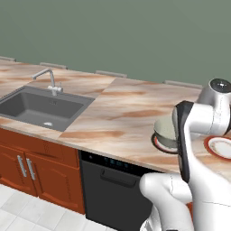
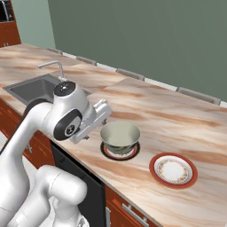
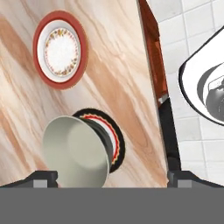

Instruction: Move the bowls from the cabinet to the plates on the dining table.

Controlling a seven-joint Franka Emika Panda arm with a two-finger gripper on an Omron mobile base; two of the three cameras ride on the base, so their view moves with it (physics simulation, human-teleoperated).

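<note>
A shiny grey metal bowl (image 2: 119, 136) with a cream inside stands on the black-rimmed plate (image 2: 119, 156) near the front edge of the dining table (image 2: 177, 119). The same bowl (image 3: 76, 151) and black-rimmed plate (image 3: 114, 140) show in the hand view, and the bowl (image 1: 164, 128) shows behind my arm in the left base view. My gripper (image 3: 113, 177) is open and holds nothing, its fingertips (image 3: 43, 177) spread wide over the bowl and the table edge. The red-rimmed plate (image 2: 173, 170) lies bare to the right, and shows again (image 3: 59, 49) (image 1: 221, 146). The cabinet is in view.
A dark sink (image 1: 40, 108) with a grey faucet (image 1: 52, 81) is set into the counter to the left. A black dishwasher front (image 1: 113, 189) and wooden doors (image 1: 27, 167) sit below it. Grey chair backs (image 2: 195, 95) line the table's far edge.
</note>
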